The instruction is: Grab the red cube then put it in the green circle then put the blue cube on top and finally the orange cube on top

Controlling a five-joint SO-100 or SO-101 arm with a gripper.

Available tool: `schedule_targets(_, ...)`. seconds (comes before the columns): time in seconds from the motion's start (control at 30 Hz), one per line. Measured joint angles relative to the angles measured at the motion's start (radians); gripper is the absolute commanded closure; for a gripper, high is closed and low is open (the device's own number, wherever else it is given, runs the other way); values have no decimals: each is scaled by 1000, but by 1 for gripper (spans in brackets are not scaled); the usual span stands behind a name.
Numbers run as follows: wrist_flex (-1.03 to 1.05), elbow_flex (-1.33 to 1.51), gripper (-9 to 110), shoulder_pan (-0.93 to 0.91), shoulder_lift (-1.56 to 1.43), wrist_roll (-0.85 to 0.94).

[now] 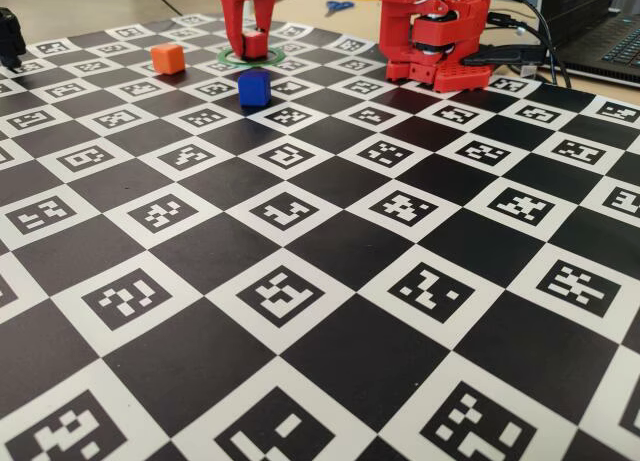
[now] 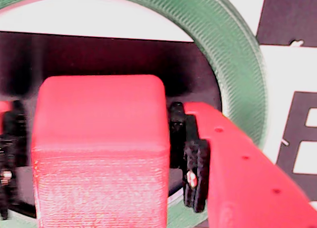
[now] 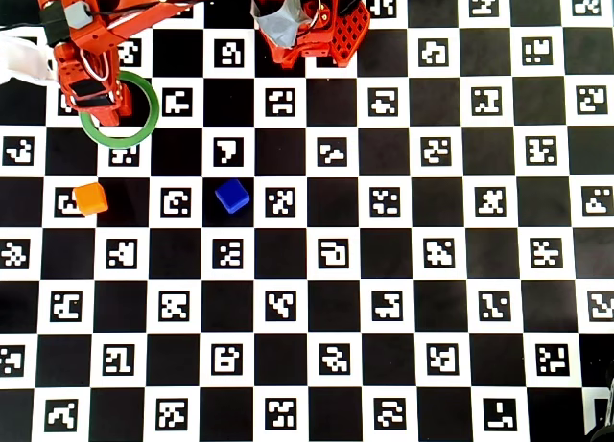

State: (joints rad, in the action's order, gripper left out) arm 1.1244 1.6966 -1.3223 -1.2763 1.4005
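One claw grips the red cube inside the green circle

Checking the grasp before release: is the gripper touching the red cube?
Touching. In the wrist view the gripper has its black pad pressed against the side of the red cube, no gap visible, inside the green circle.

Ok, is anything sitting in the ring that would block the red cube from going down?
Nothing visible does. In the wrist view the red cube sits between the tool's fingers, inside the green circle, with only bare board around it. The blue cube and orange cube lie apart, outside the ring.
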Motion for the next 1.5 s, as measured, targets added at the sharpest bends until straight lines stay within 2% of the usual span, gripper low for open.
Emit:
schedule_targets(0.3, 54, -8, 72, 0, 0, -21)
schedule_targets(0.93, 387, -319, 71, 83, 0, -153)
schedule_targets(1.17, 515, -328, 71, 199, -92, -284)
schedule_targets(1.5, 546, -328, 71, 407, -264, -572)
